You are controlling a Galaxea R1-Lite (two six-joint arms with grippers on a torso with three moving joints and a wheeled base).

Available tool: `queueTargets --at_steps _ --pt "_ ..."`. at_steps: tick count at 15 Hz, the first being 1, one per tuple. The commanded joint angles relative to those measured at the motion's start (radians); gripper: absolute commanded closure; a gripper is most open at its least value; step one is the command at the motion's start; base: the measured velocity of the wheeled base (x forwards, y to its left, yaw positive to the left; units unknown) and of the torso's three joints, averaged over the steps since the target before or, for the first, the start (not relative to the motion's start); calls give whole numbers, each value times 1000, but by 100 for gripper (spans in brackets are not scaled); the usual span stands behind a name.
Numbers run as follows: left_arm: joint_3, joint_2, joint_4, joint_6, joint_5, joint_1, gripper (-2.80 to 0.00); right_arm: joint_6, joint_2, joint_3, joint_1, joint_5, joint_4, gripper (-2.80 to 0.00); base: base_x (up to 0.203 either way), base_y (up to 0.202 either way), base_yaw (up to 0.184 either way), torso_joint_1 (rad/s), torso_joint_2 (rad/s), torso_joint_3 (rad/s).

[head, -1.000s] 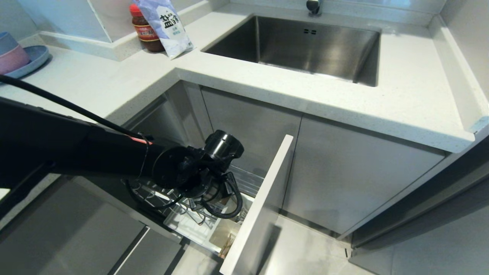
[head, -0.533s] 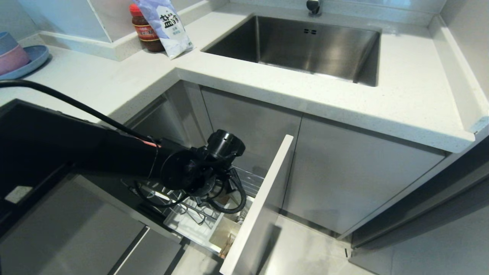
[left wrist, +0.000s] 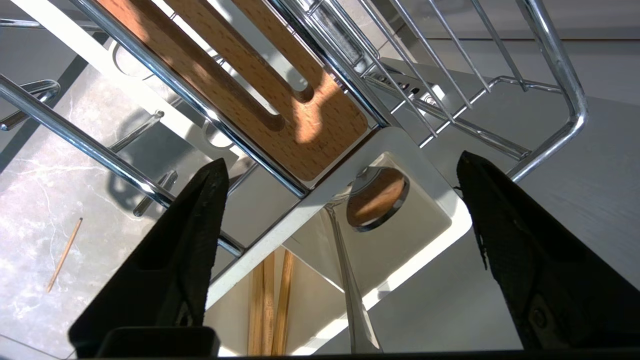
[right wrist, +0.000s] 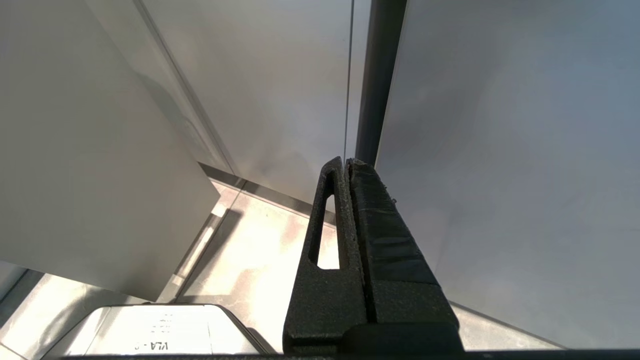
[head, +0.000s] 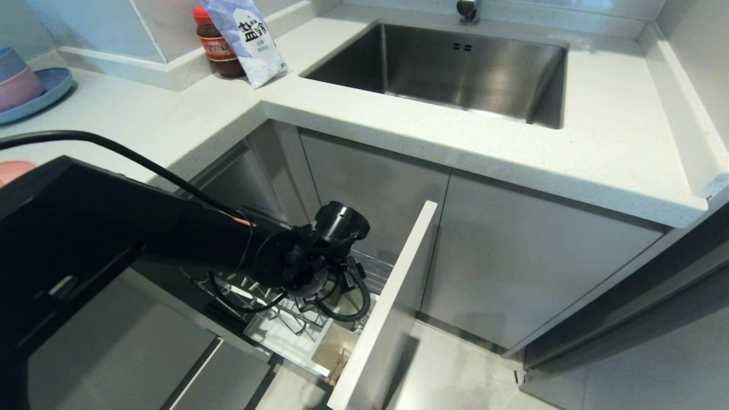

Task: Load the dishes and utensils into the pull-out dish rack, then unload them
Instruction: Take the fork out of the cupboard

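White speckled counter (head: 433, 122), steel sink (head: 450, 62), grey cabinets. Rack (head: 364, 273) pulled out. Spoon (left wrist: 352, 290), chopsticks (left wrist: 272, 305) in cutlery holder (left wrist: 440, 200). Left gripper (left wrist: 340, 170) above holder, jaws wide, empty. Right gripper (right wrist: 346, 165) closed, beside cabinets.

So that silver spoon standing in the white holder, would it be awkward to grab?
Probably a little. The spoon looks like slim polished metal, so likely stiff but slippery between the fingers. It leans loosely in the cutlery holder beside the chopsticks, so a nudge may tip it sideways.
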Motion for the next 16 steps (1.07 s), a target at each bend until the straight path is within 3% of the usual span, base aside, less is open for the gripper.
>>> queueTargets --at_steps 1,3,4,16 --pt "-1 2 1 -5 3 0 -280 0 -2 2 2 0 0 0 0 0 0 0 0 0" --pt "-1 2 3 -5 3 0 -280 0 -2 2 0 0 0 0 0 0 0 0 0 0" --pt "-1 2 1 -5 3 0 0 0 -2 2 1 0 0 0 0 0 0 0 0 0" --pt "-2 -14 4 -6 6 -8 0 0 -2 2 0 0 0 0 0 0 0 0 0 0"
